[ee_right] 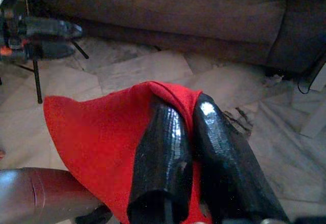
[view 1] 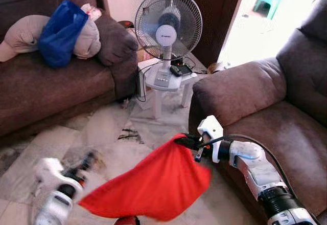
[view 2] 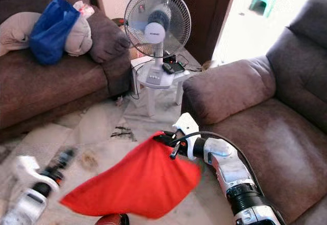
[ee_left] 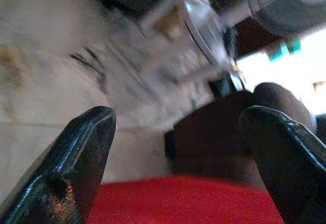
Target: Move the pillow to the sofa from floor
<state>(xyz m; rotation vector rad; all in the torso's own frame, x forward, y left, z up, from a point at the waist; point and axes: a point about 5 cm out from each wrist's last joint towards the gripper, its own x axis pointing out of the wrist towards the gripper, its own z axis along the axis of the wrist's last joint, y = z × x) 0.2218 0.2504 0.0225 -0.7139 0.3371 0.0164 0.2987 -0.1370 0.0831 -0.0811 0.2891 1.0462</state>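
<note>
Above the tiled floor [view 1: 102, 128], between the two brown sofas, the red pillow [view 1: 153, 186] hangs in the air, pinched at its top corner by the right tool [view 1: 186, 142]. In the right wrist view the two black fingers [ee_right: 163, 158] are pressed close together with a fold of the red cloth between them. The left tool [view 1: 84, 164] is lower and to the left, well above the floor, blurred; its fingers [ee_left: 76, 152] stand wide apart with nothing between them, and the red cloth lies just in front of them. The pillow looks light and very soft: it droops from the held corner into a loose triangular shape, so I judge it will swing and fold when it is carried. A corner hold seems enough for its weight, but the cloth could slip out of so narrow a pinch; a second hold by the left tool on the low far edge would make it steadier. The nearest seat is the sofa on the right [view 1: 276, 133], just beside the right arm. The other sofa [view 1: 51, 87] already carries a blue bag [view 1: 61, 30], and a fan [view 1: 166, 25] stands on a small white worktop [view 1: 168, 82] between them.
</note>
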